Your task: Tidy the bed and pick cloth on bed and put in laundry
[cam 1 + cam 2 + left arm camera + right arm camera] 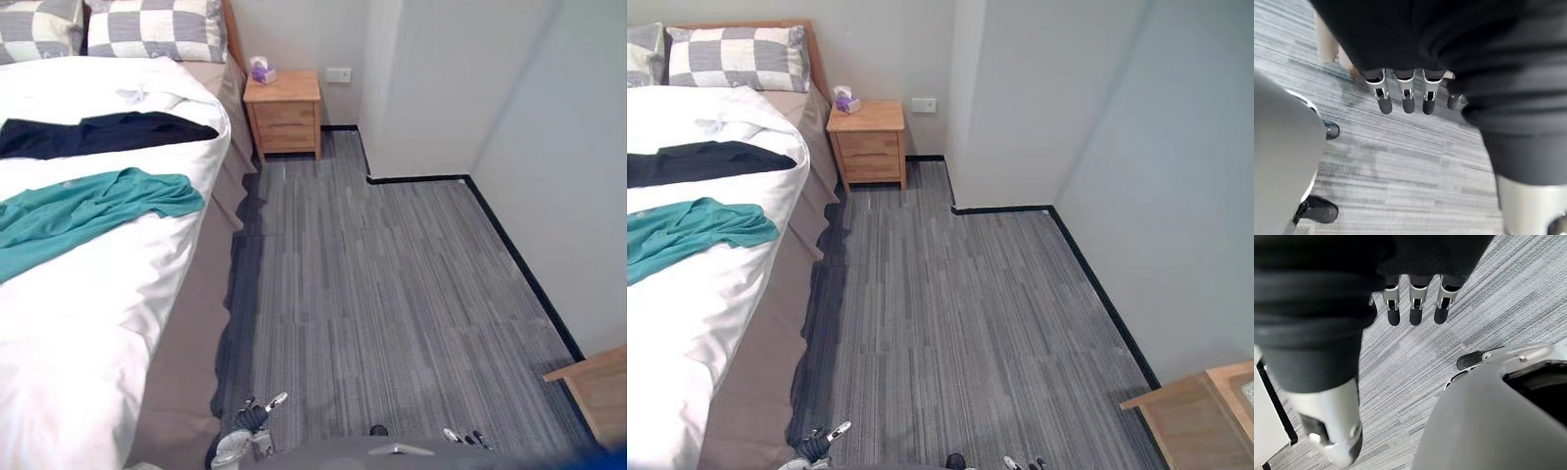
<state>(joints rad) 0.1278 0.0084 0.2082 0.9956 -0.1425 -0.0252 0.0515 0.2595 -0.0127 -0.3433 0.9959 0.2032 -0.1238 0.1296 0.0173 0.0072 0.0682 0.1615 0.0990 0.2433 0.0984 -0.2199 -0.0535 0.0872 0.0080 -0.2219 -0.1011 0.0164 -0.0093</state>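
Since the teal garment (93,211) and the black garment (103,134) lie spread on the white duvet (98,323), well apart from both robot hands, the step in hand is probably the approach: close in on the bed (206,294) and take the teal one first (it lies nearer). The left robot hand (1407,95) and right robot hand (1415,308) hang over the grey floor (392,294), fingers straight and relaxed, holding nothing. Pinch loose folds, not duvet. No writing is legible, even on the tissue box (262,70) atop the nightstand (284,108).
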